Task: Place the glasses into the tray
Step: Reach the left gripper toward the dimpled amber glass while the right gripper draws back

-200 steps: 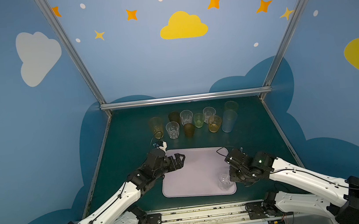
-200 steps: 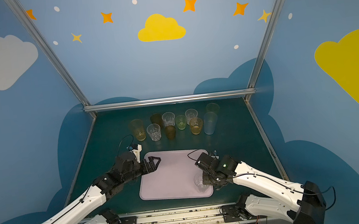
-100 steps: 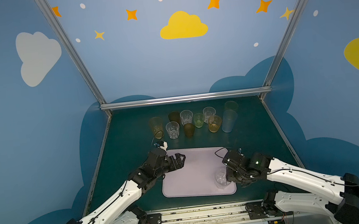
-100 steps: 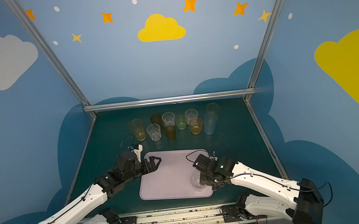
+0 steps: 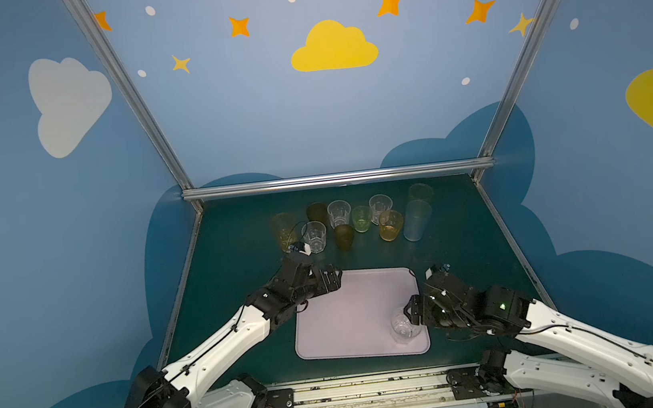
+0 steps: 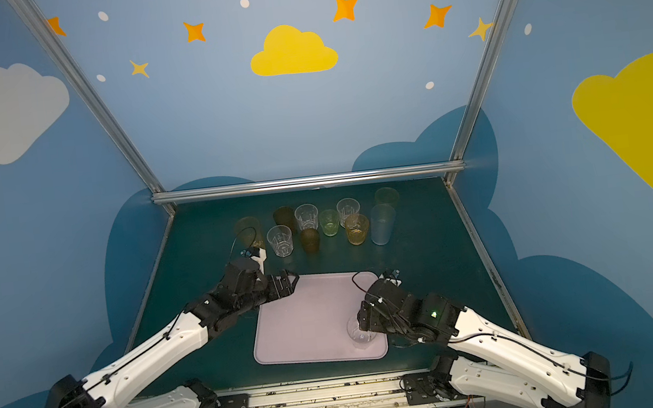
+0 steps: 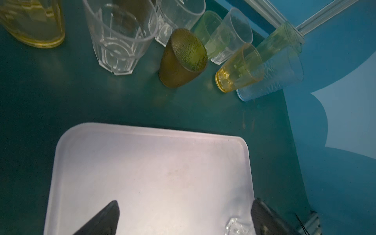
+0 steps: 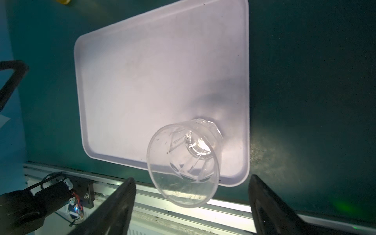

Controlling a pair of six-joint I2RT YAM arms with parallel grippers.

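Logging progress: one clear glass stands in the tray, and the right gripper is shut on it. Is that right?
Not quite: the right gripper is open, not shut on it. The right wrist view shows its jaws standing wide on either side of the clear glass, touching neither side. The glass does stand in the tray.

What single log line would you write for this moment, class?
right tool open, astride clear faceted tumbler | tumbler upright in pale lilac rectangular tray | left tool open, empty | ten tumblers outside tray
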